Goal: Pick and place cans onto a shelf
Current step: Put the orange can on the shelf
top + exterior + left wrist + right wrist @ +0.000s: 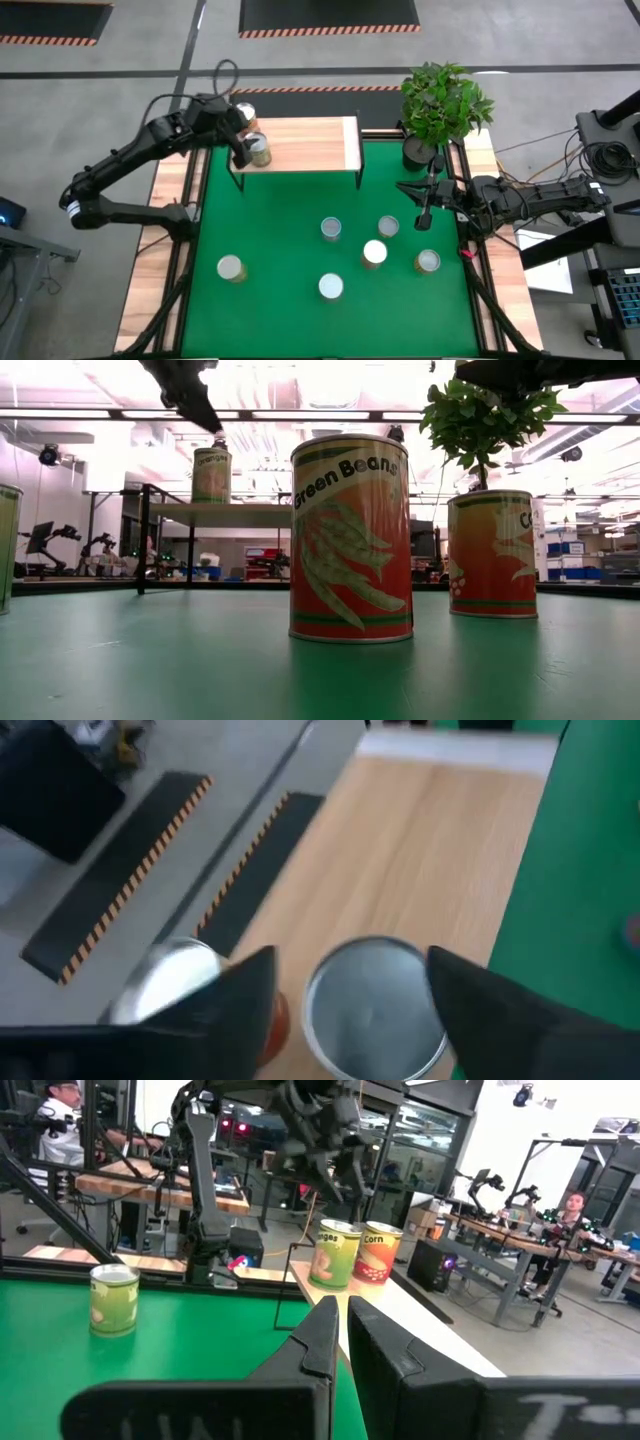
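Left gripper [243, 135]: over the left end of the shelf [305, 143]; its dark fingers [480, 1010] stand wide apart, one on each side of a can top, gripping nothing.
Can under the left gripper [375, 1005]: upright on the shelf; only its silvery lid shows from the wrist, the label hidden. Whether the fingers touch its sides cannot be told.
Second shelf can [165, 982]: just beside the first, outside the fingers, blurred and partly covered by one finger.
Shelf from table height: one can [211, 476] is plain to see, with the left gripper's tip just above it; the second cannot be made out there.
Right gripper [424, 213]: at the right side of the green mat [290, 240], near the plant pot [418, 150]; fingers nearly together, holding nothing.
Cans ahead of the right gripper: six upright on the mat, well apart from it, among them one near the front left [231, 268].
Low view: a green beans can [350, 540] fills the middle; another can [8, 545] is cut off by the picture's edge.
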Available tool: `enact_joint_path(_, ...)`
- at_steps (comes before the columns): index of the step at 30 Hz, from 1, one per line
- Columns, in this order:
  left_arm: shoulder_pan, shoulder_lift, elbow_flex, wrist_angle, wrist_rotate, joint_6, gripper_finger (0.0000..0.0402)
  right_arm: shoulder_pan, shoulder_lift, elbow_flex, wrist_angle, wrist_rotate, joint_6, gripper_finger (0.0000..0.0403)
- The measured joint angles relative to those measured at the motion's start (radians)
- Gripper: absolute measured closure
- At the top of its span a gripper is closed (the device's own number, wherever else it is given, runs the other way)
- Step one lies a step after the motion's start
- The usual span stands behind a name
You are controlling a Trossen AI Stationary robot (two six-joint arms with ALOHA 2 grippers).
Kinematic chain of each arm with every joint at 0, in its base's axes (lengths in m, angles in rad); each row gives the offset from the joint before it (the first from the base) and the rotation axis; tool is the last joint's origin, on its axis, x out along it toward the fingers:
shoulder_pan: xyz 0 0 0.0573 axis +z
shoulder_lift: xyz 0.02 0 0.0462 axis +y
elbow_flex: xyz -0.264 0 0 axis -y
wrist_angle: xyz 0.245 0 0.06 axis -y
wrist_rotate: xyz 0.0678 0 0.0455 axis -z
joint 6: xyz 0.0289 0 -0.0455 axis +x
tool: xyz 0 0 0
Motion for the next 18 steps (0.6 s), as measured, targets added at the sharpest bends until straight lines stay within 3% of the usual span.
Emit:
enact_joint_path(5,0.0,0.056,-0.042,-0.009,-0.045,-0.01,0.0362,0.0,0.0,0.0,0.0,0.0,-0.001,0.0385)
enact_joint_path(6,0.0,0.068,-0.042,-0.012,-0.052,-0.01,0.0381,0.0,0.0,0.0,0.0,0.0,0.0,0.0385)
enact_joint_path(12,0.0,0.104,-0.037,-0.01,-0.082,0.004,0.0366,0.0,0.0,0.0,0.0,0.0,-0.001,0.0385)
enact_joint_path(18,-0.001,0.097,-0.038,-0.045,-0.172,0.018,0.0378,0.0,0.0,0.0,-0.002,0.0,-0.001,0.0385)
